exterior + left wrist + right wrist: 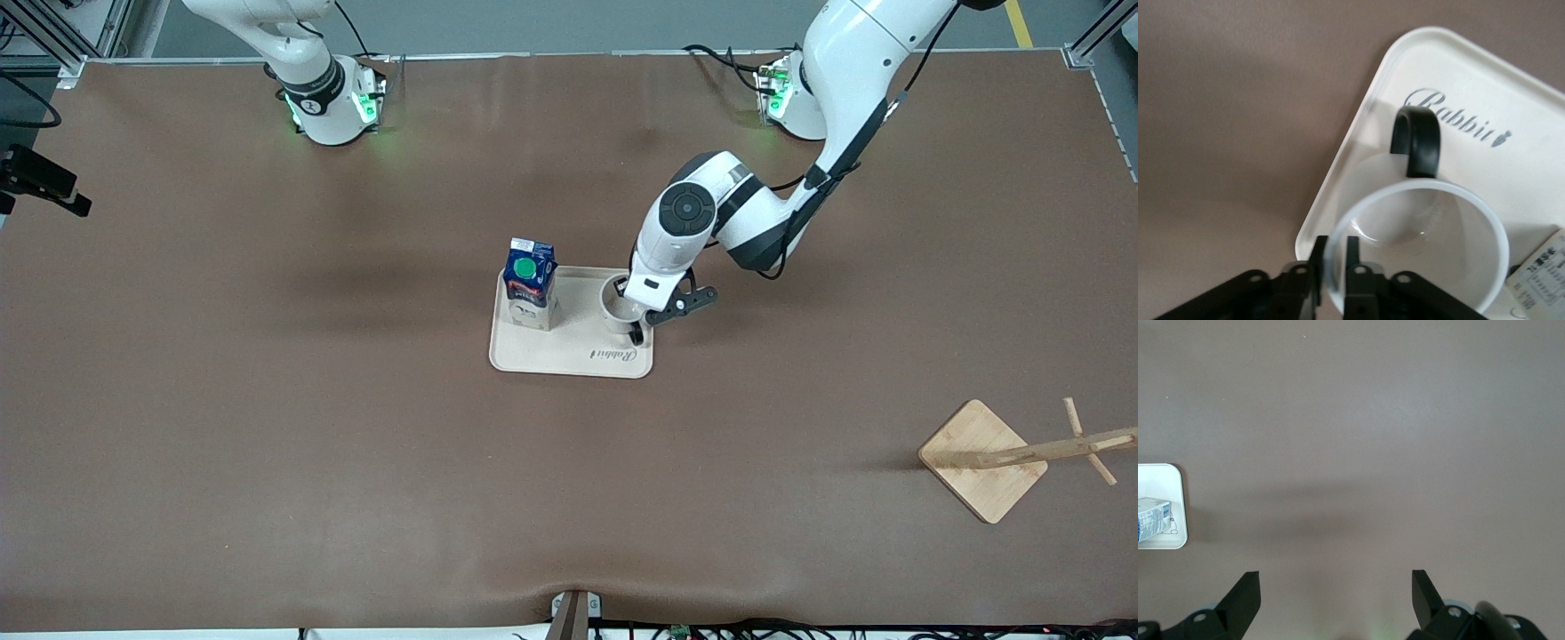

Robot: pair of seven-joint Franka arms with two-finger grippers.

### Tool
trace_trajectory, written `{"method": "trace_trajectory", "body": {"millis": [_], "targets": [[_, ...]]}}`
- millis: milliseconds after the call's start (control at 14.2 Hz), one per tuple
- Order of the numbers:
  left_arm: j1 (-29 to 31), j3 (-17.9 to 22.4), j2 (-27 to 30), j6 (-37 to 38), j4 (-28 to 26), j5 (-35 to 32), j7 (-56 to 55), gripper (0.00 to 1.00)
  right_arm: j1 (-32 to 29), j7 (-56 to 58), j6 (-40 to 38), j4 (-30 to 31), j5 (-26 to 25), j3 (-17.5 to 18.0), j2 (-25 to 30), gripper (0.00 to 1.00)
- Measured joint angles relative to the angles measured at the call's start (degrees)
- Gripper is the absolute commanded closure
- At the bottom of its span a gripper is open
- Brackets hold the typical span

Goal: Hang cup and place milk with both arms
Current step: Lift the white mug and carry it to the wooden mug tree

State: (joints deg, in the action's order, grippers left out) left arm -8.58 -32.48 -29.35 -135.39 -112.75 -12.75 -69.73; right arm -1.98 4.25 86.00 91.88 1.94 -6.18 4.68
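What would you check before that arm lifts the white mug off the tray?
1. Left hand shut on the cup rim: ok.
2. Cup upright on the tray: ok.
3. Black handle free of the fingers: ok.
4. Milk standing apart from the cup: ok.
5. Wooden rack standing ready toward the left arm's end: ok.
6. Right hand open, waiting over bare table: ok.

Evenly lit from overhead; soft, diffuse shadows on the brown table (pixel 267 400) beside the tray (pixel 569 360) and milk (pixel 530 283). Green glow at both arm bases. In the left wrist view, blurred at close range: cup (pixel 1425 253) rim between the jaws, out of focus. Mild glare inside the cup. Faint shadow band ahead of the right jaws.
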Motion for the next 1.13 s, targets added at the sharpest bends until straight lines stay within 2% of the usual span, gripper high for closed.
{"method": "trace_trajectory", "body": {"millis": [283, 565, 706, 1130], "targets": [[1.7, 0.1, 2.2, 3.9, 4.8, -0.5, 0.1, 1.00, 0.0, 0.0, 0.0, 0.0, 0.0, 0.2, 0.0, 0.00], [4.8, 0.1, 7.6, 18.6, 14.5, -0.6, 5.6, 1.00, 0.0, 0.0, -0.5, 0.0, 0.1, 0.2, 0.0, 0.00], [8.6, 0.1, 11.0, 21.6, 16.4, -0.6, 9.9, 1.00, 0.0, 0.0, -0.9, 0.0, 0.1, 0.2, -0.3, 0.00], [23.9, 0.2, 18.3, 22.4, 16.7, -0.1, 32.8, 1.00, 0.1, 0.0, -3.6, 0.0, 0.1, 0.4, -0.9, 0.00]]}}
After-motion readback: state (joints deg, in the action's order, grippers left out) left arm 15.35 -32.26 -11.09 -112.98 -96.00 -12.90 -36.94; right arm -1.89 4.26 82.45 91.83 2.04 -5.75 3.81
